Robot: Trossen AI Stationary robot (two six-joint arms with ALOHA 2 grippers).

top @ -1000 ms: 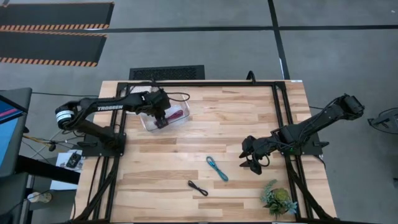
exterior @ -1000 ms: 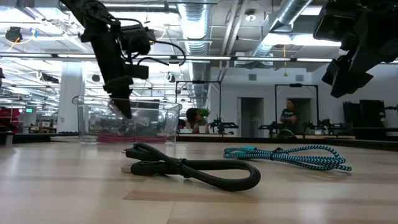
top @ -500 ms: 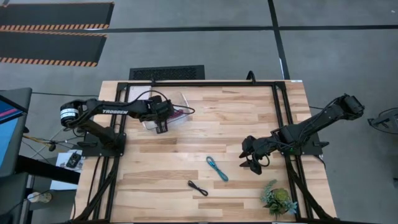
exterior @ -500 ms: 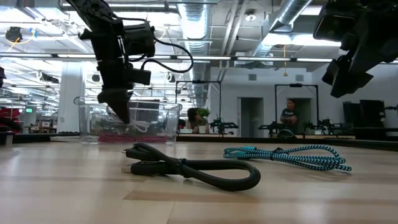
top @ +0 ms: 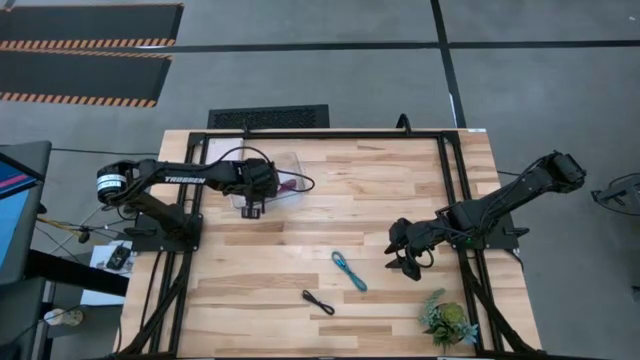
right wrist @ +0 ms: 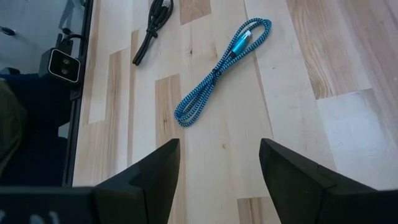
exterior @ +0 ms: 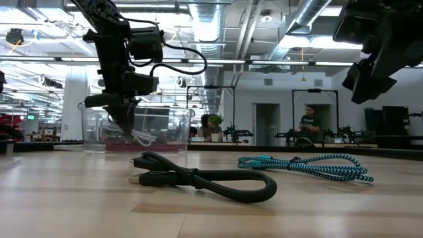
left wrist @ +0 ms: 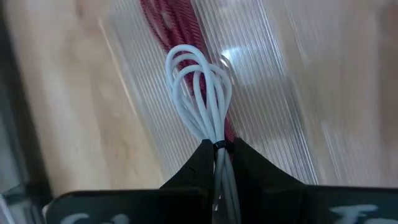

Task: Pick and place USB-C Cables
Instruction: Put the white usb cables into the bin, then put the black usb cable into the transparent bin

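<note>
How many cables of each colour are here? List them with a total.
White cable: 1, held in the left gripper over the clear bin
Maroon cable: 1, in the bin
Teal cable: 1, on the table
Black cable: 1, on the table
Total: 4

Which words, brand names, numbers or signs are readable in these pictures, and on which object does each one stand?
"TROSSEN": white letters along the left arm, high view.
Green sign at the low view's far left, in the room behind the table: too small to read.
Left wrist view: none; it shows the left end effector shut on the white cable.
Right wrist view: none; the right end effector carries white marks, cut off by the picture's edge.
</note>
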